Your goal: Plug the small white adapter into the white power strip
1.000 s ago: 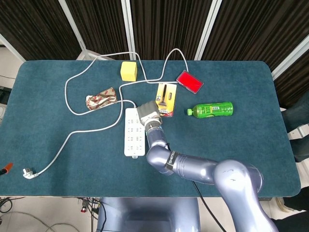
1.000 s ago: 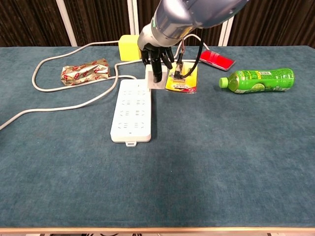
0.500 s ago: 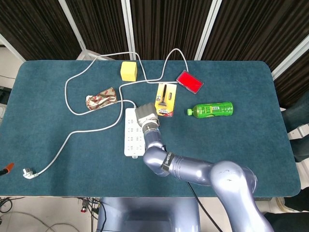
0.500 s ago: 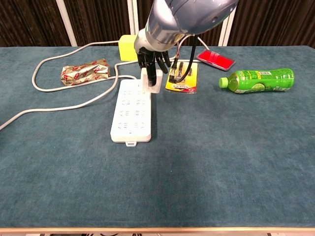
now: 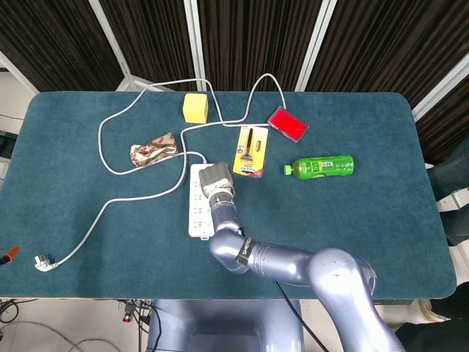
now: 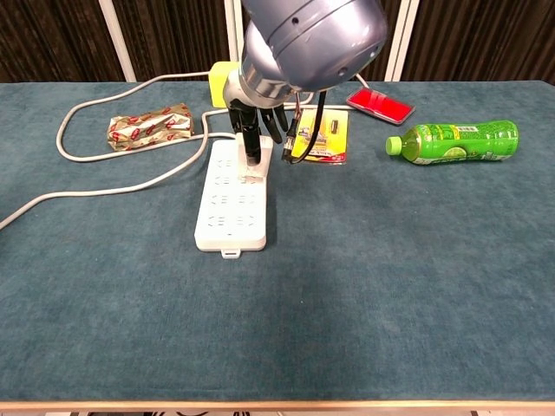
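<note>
Small white adapter (image 6: 253, 163) is held in the fingers of the right robot hand (image 6: 257, 130), which are closed around it from above, and it is set against the far right part of the white power strip (image 6: 231, 195). Whether its pins are already seated cannot be told, since the fingers cover the joint. The grip from above appears chosen so that the adapter can be pressed straight down into a socket.

The power strip lies flat near the middle of the counter (image 6: 390, 286), its length running from the near edge toward the far edge, so its socket face is turned upward and can be reached from above. Its cable (image 5: 102, 147) is looped toward the far left corner and trails back to the near left corner, where the plug (image 5: 42, 262) lies free; the strip is therefore judged unpowered.

Other things are left to the sides, away from the work: a yellow block (image 5: 196, 108) and a red case (image 5: 287, 124) toward the far edge, a yellow card pack (image 5: 251, 149) just right of the strip, a green bottle (image 5: 319, 167) lying further right, and a foil wrapper (image 5: 153, 149) to the left.

No left robot hand is shown in either view.
</note>
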